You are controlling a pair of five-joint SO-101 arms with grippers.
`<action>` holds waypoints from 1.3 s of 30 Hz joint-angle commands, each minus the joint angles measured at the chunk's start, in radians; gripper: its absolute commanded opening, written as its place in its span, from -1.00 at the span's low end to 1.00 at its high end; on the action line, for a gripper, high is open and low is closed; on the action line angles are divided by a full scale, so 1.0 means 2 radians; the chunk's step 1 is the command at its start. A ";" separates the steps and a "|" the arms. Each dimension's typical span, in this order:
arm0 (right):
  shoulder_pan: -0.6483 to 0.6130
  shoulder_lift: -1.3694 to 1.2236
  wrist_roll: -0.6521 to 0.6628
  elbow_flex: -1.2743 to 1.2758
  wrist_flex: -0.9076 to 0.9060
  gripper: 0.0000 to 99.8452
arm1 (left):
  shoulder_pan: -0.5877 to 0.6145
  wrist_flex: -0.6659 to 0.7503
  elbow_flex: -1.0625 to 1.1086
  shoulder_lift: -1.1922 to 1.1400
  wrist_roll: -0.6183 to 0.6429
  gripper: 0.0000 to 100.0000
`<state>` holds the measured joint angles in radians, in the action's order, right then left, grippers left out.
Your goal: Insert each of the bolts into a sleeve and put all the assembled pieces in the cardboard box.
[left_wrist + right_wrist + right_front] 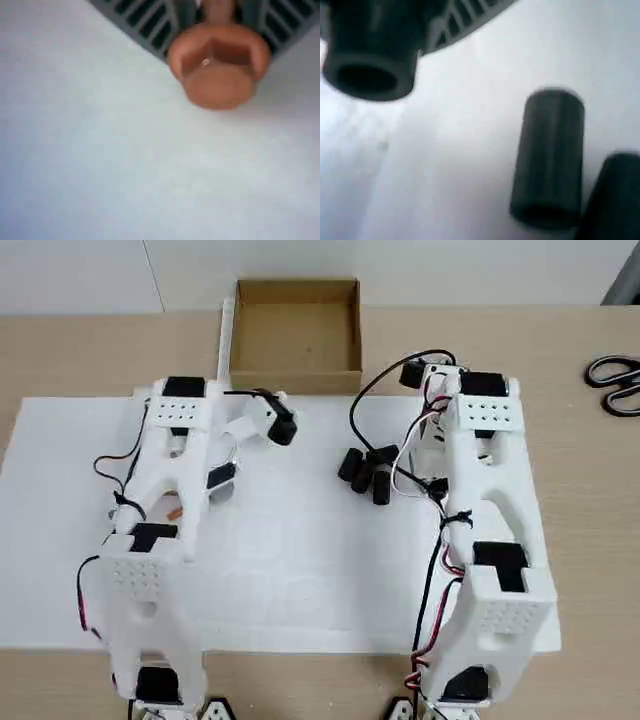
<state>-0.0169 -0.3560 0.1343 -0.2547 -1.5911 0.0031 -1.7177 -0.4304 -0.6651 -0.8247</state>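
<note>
Over white foam (300, 570) — black tubular sleeve (370, 55), orange hex-socket bolt (217, 65)

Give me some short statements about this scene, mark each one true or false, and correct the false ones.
1. The box holds no assembled pieces. True.
2. The scissors lie on the white sheet. False: they lie on the bare table, beyond the sheet's right edge.
3. The bolt is orange. True.
4. The loose sleeves are inside the box. False: they lie on the sheet, outside the box.
</note>
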 commanded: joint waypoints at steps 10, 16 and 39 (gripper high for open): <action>-0.062 0.248 0.002 -0.018 -0.039 -0.99 | -0.030 -0.018 -0.003 0.251 0.138 -0.99; -0.144 0.418 0.001 0.058 -0.033 -0.99 | -0.026 -0.017 0.068 0.450 0.242 -0.99; -0.162 0.995 -0.064 0.783 0.438 -0.99 | -0.091 0.291 0.379 0.687 0.590 -0.99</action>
<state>-0.3314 1.4899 0.0222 1.1876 -0.7887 -0.1212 -1.2098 0.3184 0.6682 0.2831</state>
